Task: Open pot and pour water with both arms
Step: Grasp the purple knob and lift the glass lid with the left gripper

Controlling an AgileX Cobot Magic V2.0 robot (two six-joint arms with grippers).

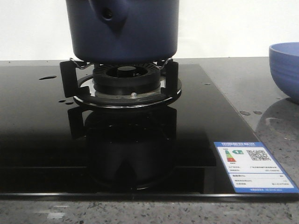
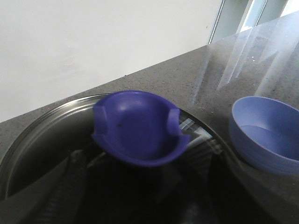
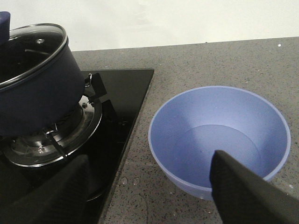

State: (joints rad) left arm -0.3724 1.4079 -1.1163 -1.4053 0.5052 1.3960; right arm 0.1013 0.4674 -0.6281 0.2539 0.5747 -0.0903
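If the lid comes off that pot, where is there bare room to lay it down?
Bare glass in front of the burner, and bare counter behind the bowl. The strip between hob edge and bowl is narrow, and the pot fills the burner.

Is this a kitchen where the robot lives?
Probably a kitchen, or a mock-up of one: a pot sits on a gas burner set in a black glass cooktop, with a blue bowl on the speckled stone counter.

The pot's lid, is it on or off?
On. The right wrist view shows the glass lid sitting flat on the pot, rim to rim.
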